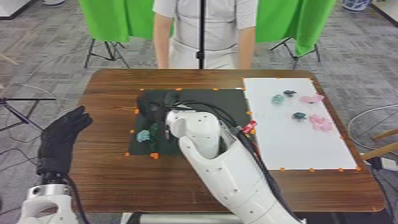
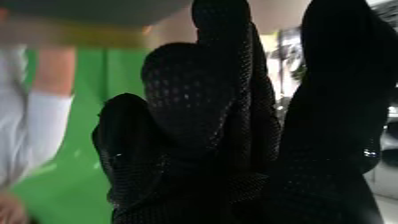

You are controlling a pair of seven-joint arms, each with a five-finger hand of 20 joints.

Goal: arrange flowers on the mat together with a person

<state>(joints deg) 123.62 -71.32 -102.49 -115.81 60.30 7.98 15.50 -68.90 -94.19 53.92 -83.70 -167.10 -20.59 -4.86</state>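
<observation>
In the head view my right hand [image 1: 156,111] is over the upper left part of the dark mat [image 1: 204,96], its fingers relaxed. A teal flower [image 1: 143,135] lies on that mat's lower left, beside a dark green piece [image 1: 154,132]. The right wrist view has my right hand [image 2: 204,130] with fingers loosely extended and no flower visible among them. My left hand [image 1: 60,142] stays off the table's left edge, fingers straight. Pink flowers [image 1: 320,122], a pale green flower [image 1: 278,99] and dark green ones [image 1: 298,115] lie on the white mat [image 1: 306,150].
The brown table [image 1: 107,175] carries both mats, with small orange markers [image 1: 155,155] around their edges. My right arm crosses the dark mat's right part. A red item [image 1: 250,126] is next to that arm, between the mats. Green cloth [image 1: 107,20] hangs behind the table.
</observation>
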